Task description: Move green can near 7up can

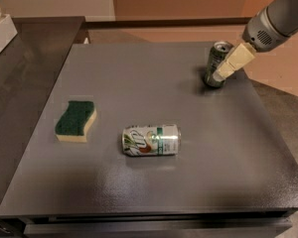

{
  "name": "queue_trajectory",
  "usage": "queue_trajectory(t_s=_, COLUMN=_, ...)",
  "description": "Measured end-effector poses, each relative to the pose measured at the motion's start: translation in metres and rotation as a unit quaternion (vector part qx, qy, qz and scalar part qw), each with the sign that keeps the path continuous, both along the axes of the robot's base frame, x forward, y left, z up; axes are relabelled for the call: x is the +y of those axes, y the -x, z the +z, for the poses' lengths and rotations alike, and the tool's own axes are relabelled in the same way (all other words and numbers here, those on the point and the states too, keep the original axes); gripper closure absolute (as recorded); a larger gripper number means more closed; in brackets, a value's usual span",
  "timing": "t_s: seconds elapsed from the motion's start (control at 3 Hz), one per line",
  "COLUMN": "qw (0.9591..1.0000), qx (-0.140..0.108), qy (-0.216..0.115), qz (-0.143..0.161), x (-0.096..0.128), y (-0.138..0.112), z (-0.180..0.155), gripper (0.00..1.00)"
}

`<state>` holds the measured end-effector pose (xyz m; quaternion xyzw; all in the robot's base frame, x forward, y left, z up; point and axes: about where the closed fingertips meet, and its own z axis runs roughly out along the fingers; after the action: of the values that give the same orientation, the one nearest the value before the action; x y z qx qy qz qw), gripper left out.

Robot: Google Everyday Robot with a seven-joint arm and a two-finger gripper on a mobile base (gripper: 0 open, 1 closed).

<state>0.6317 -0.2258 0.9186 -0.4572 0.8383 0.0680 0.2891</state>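
1. The surface (139, 73) is a flat, dark grey square slab with a matte, finely speckled finish and a soft sheen near its front edge.
2. The green can (213, 64), a dark green metal cylinder with a silver rimmed top, stands upright near the far right corner of the surface.
3. The tool (223, 71), a cream-coloured, blocky, tapering piece on a rounded grey arm housing (273, 21), reaches in from the upper right. It overlaps the right side of the green can. Whether it touches the can, I cannot tell, but it is spread open.
4. The 7up can (151, 140), a white and silver metal cylinder with green lettering and a red spot, lies on its side near the middle front of the surface, well apart from the green can.
5. A sponge (75, 120), wavy-edged with a rough dark green top over a pale yellow foam base, lies flat to the left of the 7up can.
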Motion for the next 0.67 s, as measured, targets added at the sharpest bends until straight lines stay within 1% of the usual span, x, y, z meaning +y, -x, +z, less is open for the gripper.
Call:
queue_trajectory(t_s=0.33, qw=0.9996, qx=-0.001, qy=-0.025, qz=-0.011, x=0.006, y=-0.02, z=-0.007, gripper=0.0)
queue_trajectory(t_s=0.67, qw=0.9992, qx=0.003, qy=-0.037, qz=-0.015, x=0.011, y=-0.031, z=-0.014, gripper=0.17)
